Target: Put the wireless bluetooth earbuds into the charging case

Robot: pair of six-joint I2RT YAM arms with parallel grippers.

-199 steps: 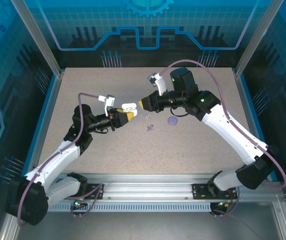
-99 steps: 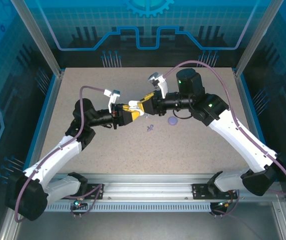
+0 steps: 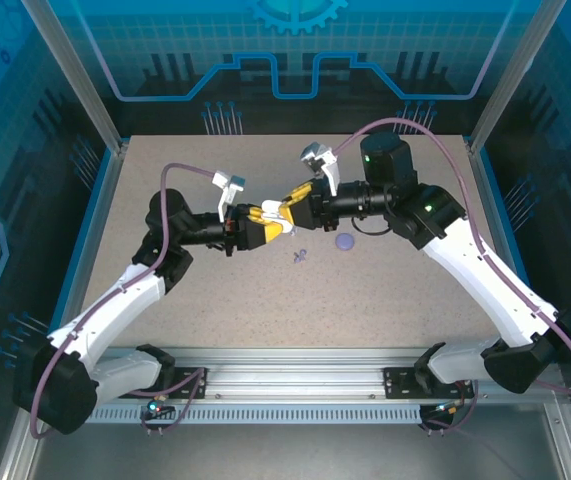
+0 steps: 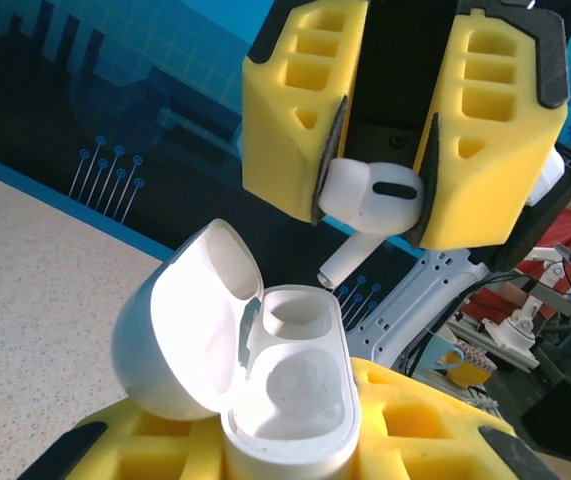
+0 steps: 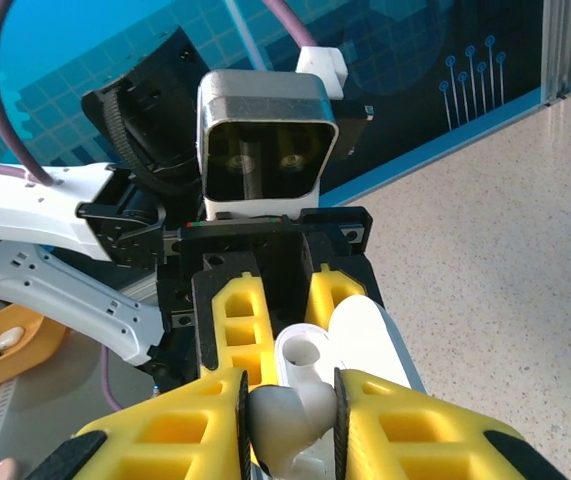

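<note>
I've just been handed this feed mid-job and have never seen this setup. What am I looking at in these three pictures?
Two robot arms are bolted at the near edge of a speckled table. The overhead view looks down from behind them; the other two pictures come from a camera on each wrist. The left gripper is shut on an open white charging case, lid flipped back, both wells empty. The right gripper pinches a white earbud close to the case, stem pointing toward it. On the table lie a flat purple disc and a tiny lavender piece.
</note>
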